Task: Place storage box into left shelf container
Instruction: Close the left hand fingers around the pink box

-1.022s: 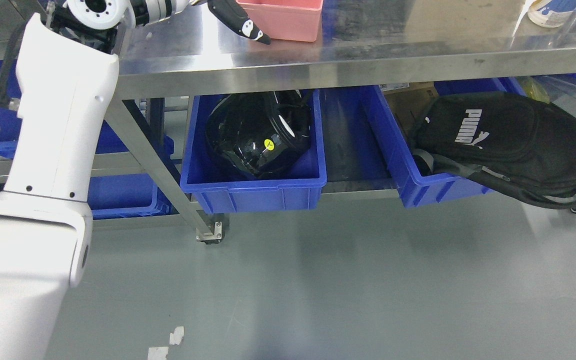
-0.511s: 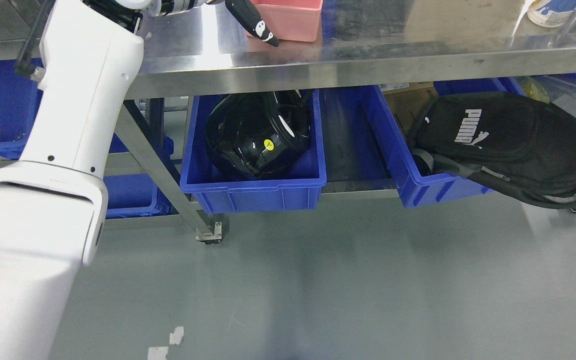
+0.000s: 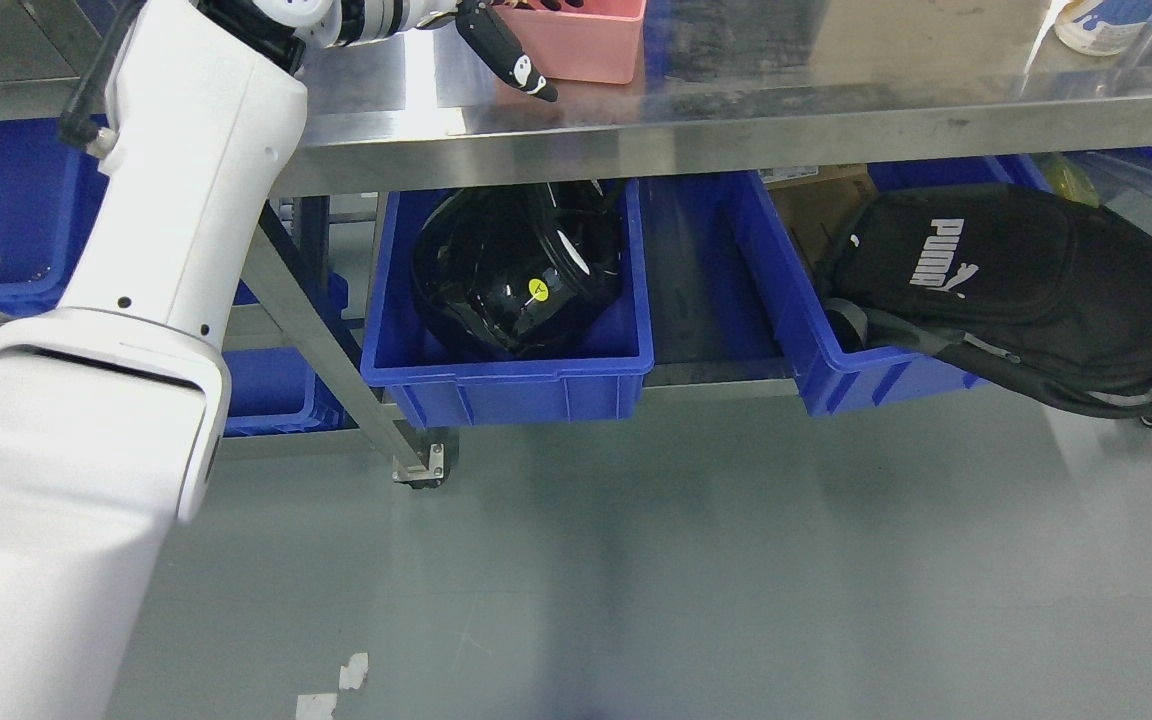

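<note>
A steel bench (image 3: 736, 110) ran across the far side above a shelf of blue bins (image 3: 506, 375). The pink storage box (image 3: 576, 40) sat on the bench near the middle of the view, its long axis running left to right. The left hand (image 3: 506, 50) lay at its left end, one black finger against the near wall and others over the rim, though a firm grip could not be told; the right hand was out of view.

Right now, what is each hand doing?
Left hand: at the pink box on the table top, thumb down its front wall, other fingers over the rim; whether it grips cannot be told.
Right hand: not in view.
</note>
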